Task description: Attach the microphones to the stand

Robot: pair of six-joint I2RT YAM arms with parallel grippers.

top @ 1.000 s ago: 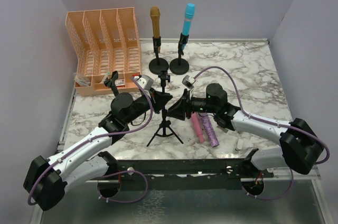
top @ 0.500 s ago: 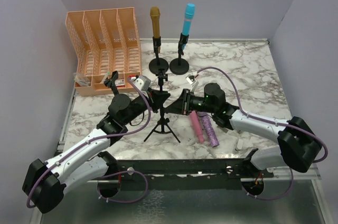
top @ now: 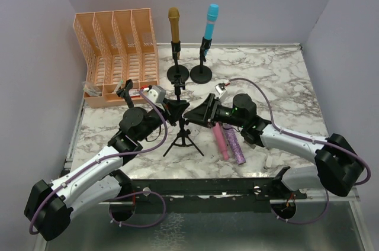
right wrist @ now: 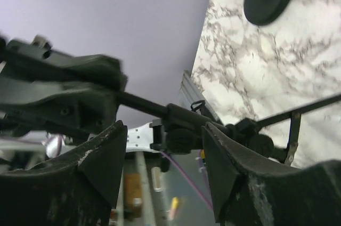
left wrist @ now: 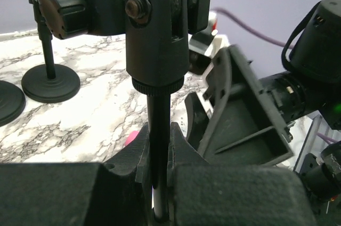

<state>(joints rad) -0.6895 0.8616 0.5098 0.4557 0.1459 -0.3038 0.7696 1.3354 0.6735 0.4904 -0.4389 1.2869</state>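
On the bench (top: 284, 79), the tripod stand (top: 182, 137) is central. One lying microphone (top: 220, 140) is just right of it, with a second lying microphone (top: 235, 144) beside that. Behind, the left round stand (top: 177, 74) and the right round stand (top: 201, 74) each hold an upright microphone. A file rack (top: 115, 50) sits back left.

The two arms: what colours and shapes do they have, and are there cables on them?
The left arm and right arm have white links between bulky black joints. The left gripper and right gripper are black with wedge-shaped fingers. A purple cable runs along each arm.
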